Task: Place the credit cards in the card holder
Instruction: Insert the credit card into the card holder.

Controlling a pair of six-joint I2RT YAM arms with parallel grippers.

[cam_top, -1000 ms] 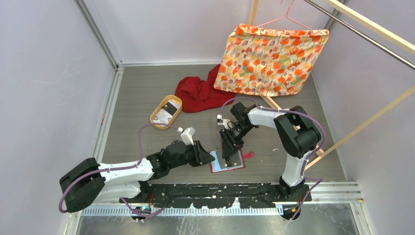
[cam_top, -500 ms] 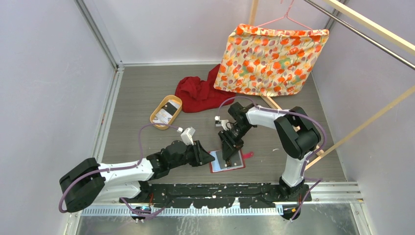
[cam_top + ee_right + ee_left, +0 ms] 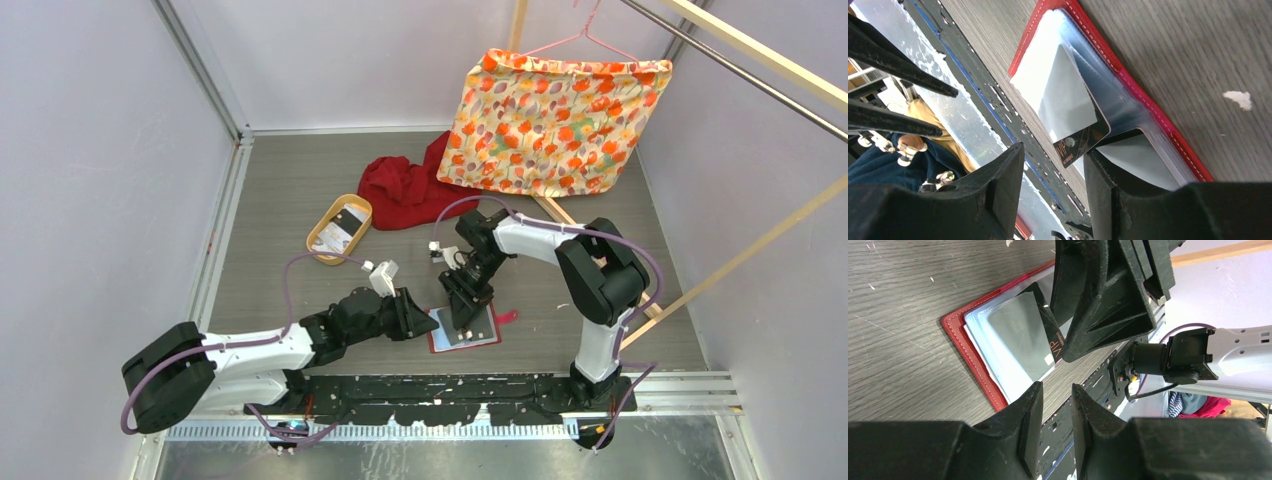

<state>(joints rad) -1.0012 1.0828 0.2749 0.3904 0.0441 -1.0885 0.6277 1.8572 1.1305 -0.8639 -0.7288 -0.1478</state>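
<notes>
The red card holder (image 3: pixel 478 337) lies open on the floor near the front edge, its clear pocket facing up. A dark card (image 3: pixel 1082 138) printed "VIP" sits partly tucked into that pocket (image 3: pixel 1020 332), one corner sticking out. My right gripper (image 3: pixel 459 308) hovers just above the holder (image 3: pixel 1149 102), jaws open, with the card beyond them and not gripped. My left gripper (image 3: pixel 427 322) is low at the holder's left edge (image 3: pixel 959 339), jaws slightly apart and empty (image 3: pixel 1053 390). More cards (image 3: pixel 344 222) lie in the tan tray.
The tan oval tray (image 3: pixel 322 243) stands at the back left. A red cloth (image 3: pixel 405 190) lies behind it. A floral cloth (image 3: pixel 555 120) hangs on a hanger at the back right. Wooden bars (image 3: pixel 740 258) cross the right side. The black base rail (image 3: pixel 450 385) runs just in front of the holder.
My right gripper has shifted a little to the left over the holder. The left arm and the holder have stayed put.
</notes>
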